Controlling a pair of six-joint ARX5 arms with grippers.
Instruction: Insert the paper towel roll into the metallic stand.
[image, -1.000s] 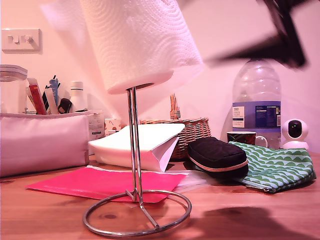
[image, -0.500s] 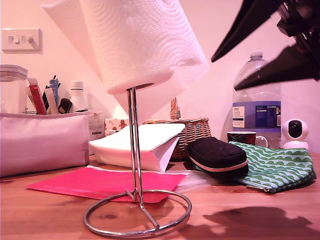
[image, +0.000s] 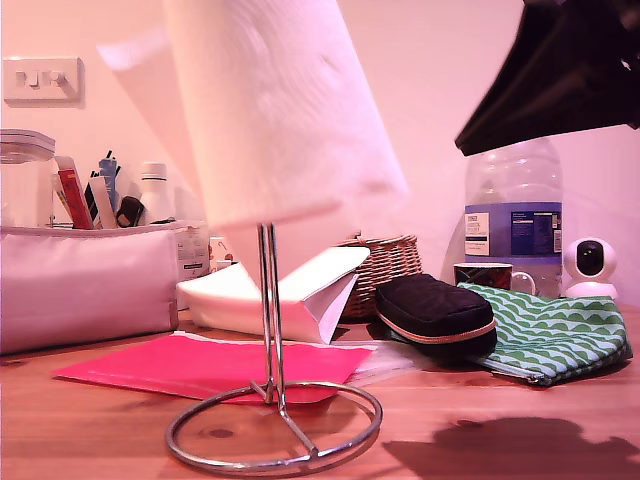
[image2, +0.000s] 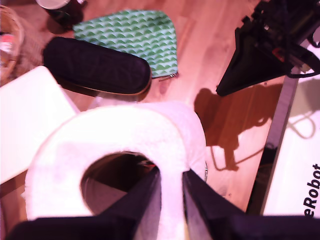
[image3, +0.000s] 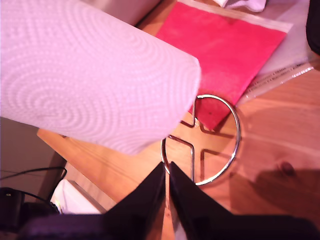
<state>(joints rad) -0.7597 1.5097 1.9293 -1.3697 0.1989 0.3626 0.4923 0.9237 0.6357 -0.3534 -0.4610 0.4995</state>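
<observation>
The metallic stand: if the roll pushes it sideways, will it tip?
Probably not easily: the metallic stand rests on a wide ring base. Its thin upright loop may flex, and bare metal on the smooth wooden table could slide.

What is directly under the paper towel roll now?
Under the paper towel roll the metallic stand rises on the wooden table, its upright loop entering the roll; the loop's top is hidden inside.

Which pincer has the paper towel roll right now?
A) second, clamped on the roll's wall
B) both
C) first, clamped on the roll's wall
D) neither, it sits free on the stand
C: in the first wrist view my first pincer has one finger inside the hollow core and one outside, pinching the wall of the paper towel roll; my second pincer is closed on nothing, off the roll.
</observation>
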